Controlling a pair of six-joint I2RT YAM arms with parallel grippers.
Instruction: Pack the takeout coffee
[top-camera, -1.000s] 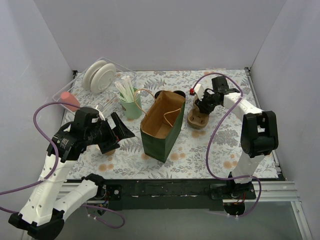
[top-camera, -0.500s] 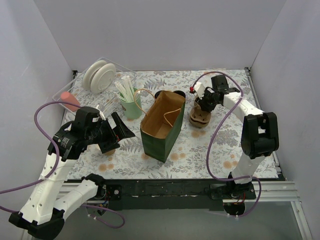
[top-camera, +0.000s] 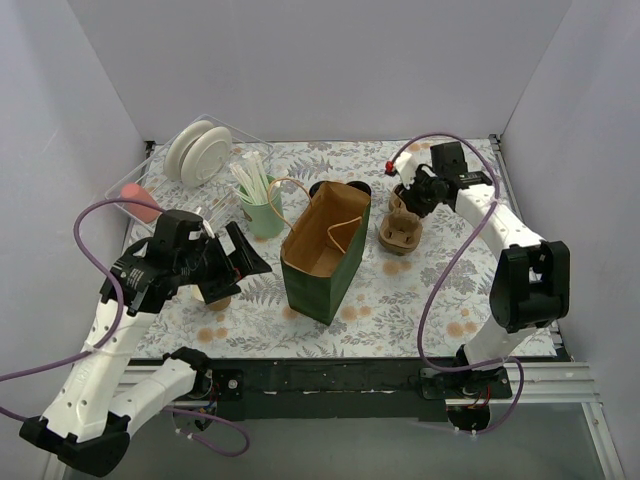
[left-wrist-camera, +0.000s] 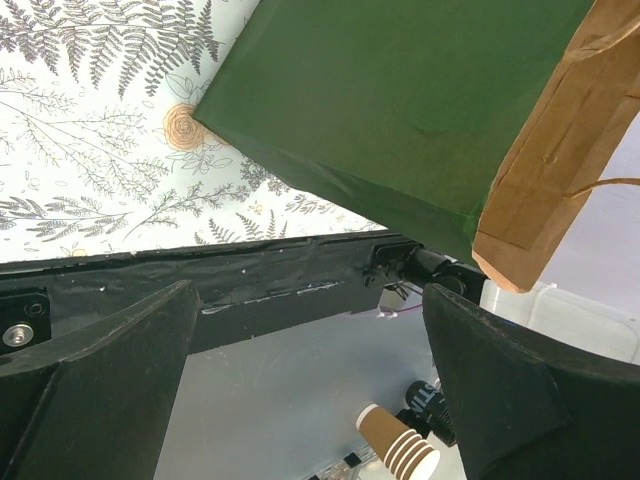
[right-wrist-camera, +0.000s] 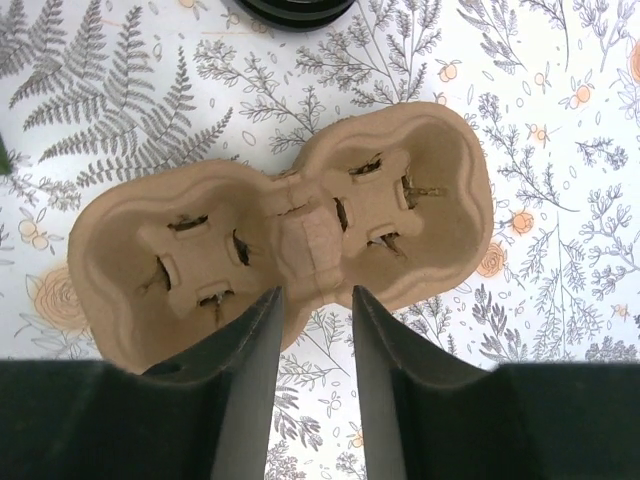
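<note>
The right pincer (top-camera: 408, 205) has pulled back and risen from the pulp cup carrier (top-camera: 398, 235) it was pressed into a second ago, and its elbow now sticks out further toward the right wall. The left pincer (top-camera: 238, 262) has hardly shifted.

From the right wrist, the right pincer (right-wrist-camera: 315, 295) has its jaws a narrow gap apart with printed surface (right-wrist-camera: 560, 330) showing between them. The fingertips hang over the near rim of the carrier (right-wrist-camera: 300, 215), and contact cannot be judged. The left pincer (left-wrist-camera: 308, 290) is spread wide with nothing between its fingers.

The takeout coffee (right-wrist-camera: 290, 8) stands beyond the carrier's far side from the right pincer. Only an arc of its black lid shows, cut by the frame's top edge. From above, the coffee (top-camera: 320, 188) just peeks out behind the paper bag (top-camera: 325, 250), its brown body hidden.

The bag stands between the two pincers. Its green side (left-wrist-camera: 400, 110) fills the view just ahead of the left pincer, with the surface's black near edge below it.
</note>
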